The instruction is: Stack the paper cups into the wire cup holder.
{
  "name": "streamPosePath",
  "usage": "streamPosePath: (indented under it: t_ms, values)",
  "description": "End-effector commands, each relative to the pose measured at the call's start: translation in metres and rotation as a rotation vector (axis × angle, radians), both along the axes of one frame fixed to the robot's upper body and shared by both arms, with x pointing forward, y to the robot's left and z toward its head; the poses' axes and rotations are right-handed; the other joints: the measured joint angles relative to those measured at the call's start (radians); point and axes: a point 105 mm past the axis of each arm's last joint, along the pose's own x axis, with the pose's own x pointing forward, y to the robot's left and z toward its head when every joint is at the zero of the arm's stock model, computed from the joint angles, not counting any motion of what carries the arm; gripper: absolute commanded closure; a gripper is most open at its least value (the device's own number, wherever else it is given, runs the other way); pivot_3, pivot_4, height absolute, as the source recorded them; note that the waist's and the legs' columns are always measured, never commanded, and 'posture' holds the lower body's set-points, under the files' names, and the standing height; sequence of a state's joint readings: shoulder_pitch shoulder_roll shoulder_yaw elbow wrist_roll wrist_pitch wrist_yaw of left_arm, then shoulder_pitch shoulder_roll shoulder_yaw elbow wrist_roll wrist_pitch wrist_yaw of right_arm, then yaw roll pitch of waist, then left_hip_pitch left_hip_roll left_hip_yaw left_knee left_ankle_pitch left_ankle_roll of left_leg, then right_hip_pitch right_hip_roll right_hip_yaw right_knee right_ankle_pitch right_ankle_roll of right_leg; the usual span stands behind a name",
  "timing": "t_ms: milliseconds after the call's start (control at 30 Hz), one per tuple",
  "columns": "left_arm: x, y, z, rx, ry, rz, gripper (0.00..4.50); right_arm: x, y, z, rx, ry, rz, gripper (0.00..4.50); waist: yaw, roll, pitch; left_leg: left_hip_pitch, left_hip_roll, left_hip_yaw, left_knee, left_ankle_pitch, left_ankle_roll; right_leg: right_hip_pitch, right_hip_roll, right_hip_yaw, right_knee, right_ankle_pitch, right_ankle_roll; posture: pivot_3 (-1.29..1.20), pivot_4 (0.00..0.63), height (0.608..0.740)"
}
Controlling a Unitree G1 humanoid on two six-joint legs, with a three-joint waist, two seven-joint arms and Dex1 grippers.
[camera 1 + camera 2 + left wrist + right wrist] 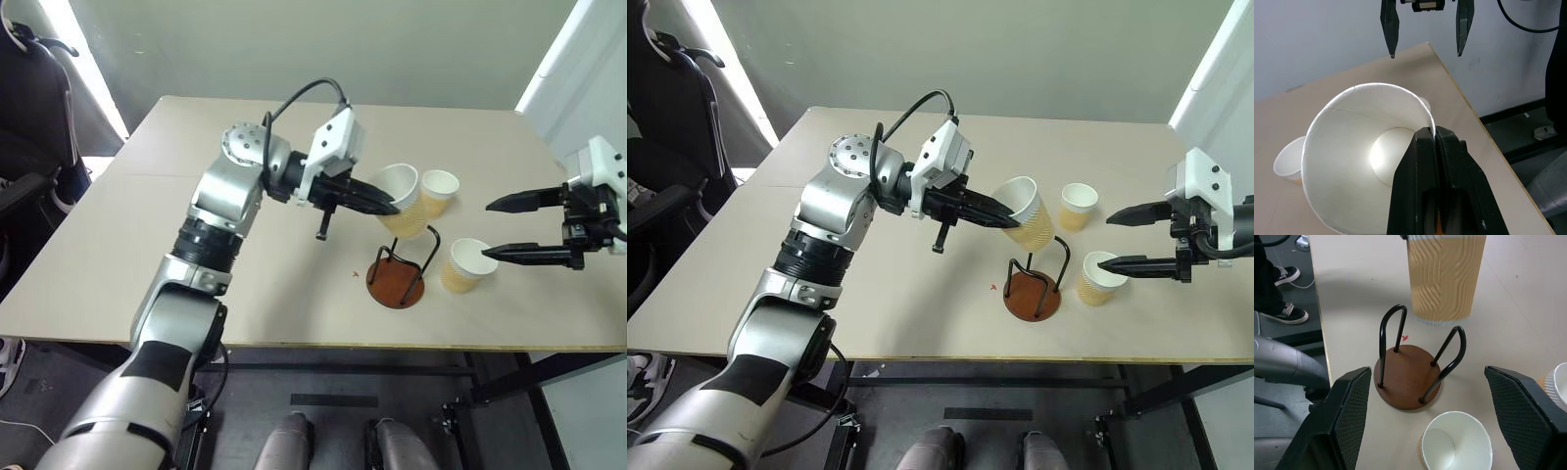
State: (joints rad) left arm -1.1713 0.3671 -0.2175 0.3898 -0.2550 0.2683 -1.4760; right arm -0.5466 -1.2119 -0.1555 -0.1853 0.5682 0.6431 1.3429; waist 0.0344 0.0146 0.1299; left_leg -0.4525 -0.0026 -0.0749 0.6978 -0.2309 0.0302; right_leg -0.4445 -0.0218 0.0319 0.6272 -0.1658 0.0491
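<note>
three paper cups, one wire cup holder, one table, two grippers

there are three paper cups: one (404, 199) pinched at its rim and held tilted in the air above the holder, one (439, 191) standing further in from the table's near edge, toward its right side, and one (466, 264) standing near the table's near edge just beside the holder. there is one wire cup holder (397, 278), with two black wire loops on one round reddish-brown base, near the table's near edge. one table (118, 264) carries them. two grippers are counted: the left gripper (390, 204), clamped on the lifted cup's rim, and the right gripper (488, 230), jaws spread wide, each with two black fingers.
</note>
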Motion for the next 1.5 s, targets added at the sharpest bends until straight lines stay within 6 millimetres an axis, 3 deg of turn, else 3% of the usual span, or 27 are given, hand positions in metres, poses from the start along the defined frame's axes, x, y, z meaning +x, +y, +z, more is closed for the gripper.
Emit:
streamPosePath:
  t_ms: [33, 333, 867, 1000, 1333, 1500]
  values:
    - [-0.006, -0.005, 0.009, -0.023, -0.028, -0.032, 4.48, -0.005, -0.001, 0.014, 0.001, -0.057, -0.004, 0.73, 0.0, 0.0, 0.0, 0.0, 0.0, 0.0, 0.0, 0.0, 0.0, 0.0, 0.0, 0.0, 0.0, 0.0, 0.0, 0.0, 0.15, 0.74]
    - [-0.005, 0.002, -0.016, 0.095, -0.053, -0.038, 4.48, -0.005, 0.0, 0.013, 0.0, -0.054, -0.005, 0.73, 0.0, 0.0, 0.0, 0.0, 0.0, 0.0, 0.0, 0.0, 0.0, 0.0, 0.0, 0.0, 0.0, 0.0, 0.0, 0.0, 0.15, 0.74]
    - [0.006, -0.007, -0.031, 0.105, -0.077, 0.02, 4.48, -0.004, 0.002, 0.012, 0.003, -0.058, -0.004, 0.73, 0.001, 0.0, 0.0, 0.0, 0.0, 0.0, 0.001, 0.0, 0.0, 0.0, 0.0, 0.0, 0.0, 0.0, 0.001, 0.0, 0.15, 0.74]
    - [0.009, -0.009, -0.031, 0.073, -0.046, 0.03, 3.56, -0.004, 0.002, 0.011, 0.001, -0.056, -0.004, 0.73, 0.001, 0.0, 0.0, 0.0, 0.0, 0.0, 0.001, 0.0, 0.0, 0.0, 0.0, 0.0, 0.0, 0.0, 0.001, 0.0, 0.15, 0.74]
    - [0.016, -0.006, -0.028, 0.041, -0.067, 0.068, 0.03, -0.002, 0.001, 0.011, 0.002, -0.065, -0.006, 0.73, 0.001, 0.0, 0.0, 0.0, 0.0, 0.0, 0.001, 0.0, 0.0, 0.0, 0.0, 0.0, 0.0, 0.0, 0.001, 0.0, 0.15, 0.74]
    - [0.022, 0.002, -0.013, -0.029, -0.057, 0.124, 0.03, 0.01, 0.0, 0.011, 0.0, -0.116, -0.03, 0.73, 0.0, 0.0, 0.0, 0.0, 0.0, 0.0, 0.001, 0.0, 0.0, 0.0, 0.0, 0.0, 0.0, 0.0, 0.001, 0.0, 0.15, 0.74]
